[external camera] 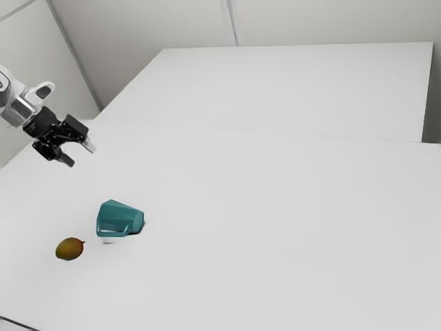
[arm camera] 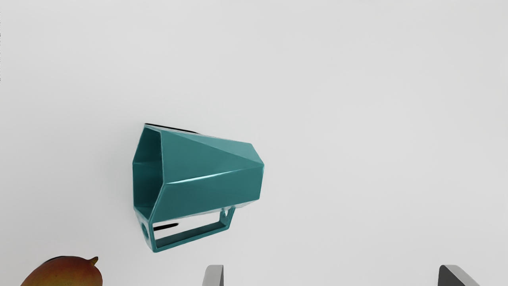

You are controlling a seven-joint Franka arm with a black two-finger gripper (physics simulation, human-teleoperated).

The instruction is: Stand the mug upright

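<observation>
Black end effector (external camera: 79,154) hangs empty (and wide open) above the table (external camera: 275,221).

white table (external camera: 289,227) — teal mug (arm camera: 210,171) on its side, mango (external camera: 69,249) nearby

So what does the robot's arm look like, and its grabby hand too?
The arm is white and rounded, with a silvery-grey part near its end and a dark patch on a white knob. The gripper is black and chunky, with two fingers that have light grey at the tips.
</observation>
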